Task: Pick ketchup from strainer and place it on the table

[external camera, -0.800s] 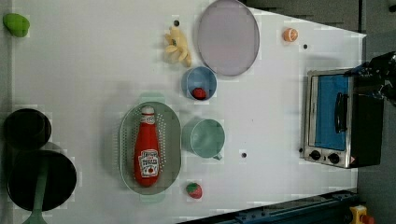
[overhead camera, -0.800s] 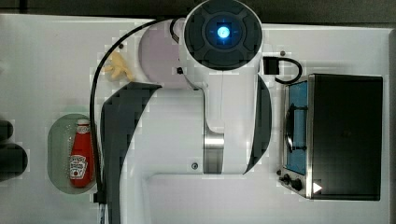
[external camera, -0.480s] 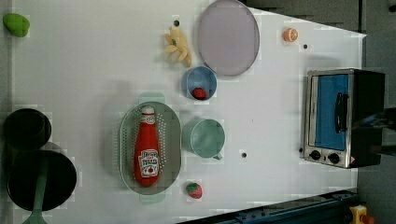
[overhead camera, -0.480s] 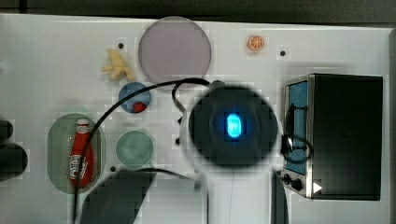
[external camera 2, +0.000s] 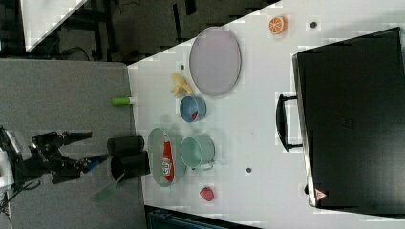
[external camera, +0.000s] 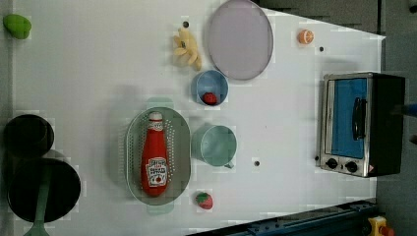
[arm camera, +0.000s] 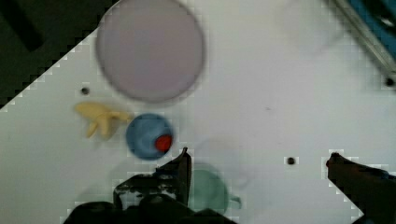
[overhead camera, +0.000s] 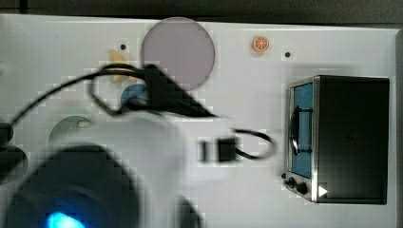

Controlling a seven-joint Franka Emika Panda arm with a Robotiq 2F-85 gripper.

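Ketchup (external camera: 155, 160), one smooth red bottle, is lying inside the single oval perforated strainer (external camera: 182, 147) on the table (external camera: 98, 73); I'm seeing two cups beside it, my gripper (arm camera: 259, 163) gaping wide, holding nothing.

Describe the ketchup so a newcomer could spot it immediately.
In the left view, find the pale green oval perforated strainer beside the round green mug. The red squeeze bottle of ketchup lies lengthwise inside it; its white cap and label distinguish it from the small strawberries nearby.

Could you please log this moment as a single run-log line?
phase: approach | hand: open, empty, above table | ketchup: lying in strainer | pick: not yet done
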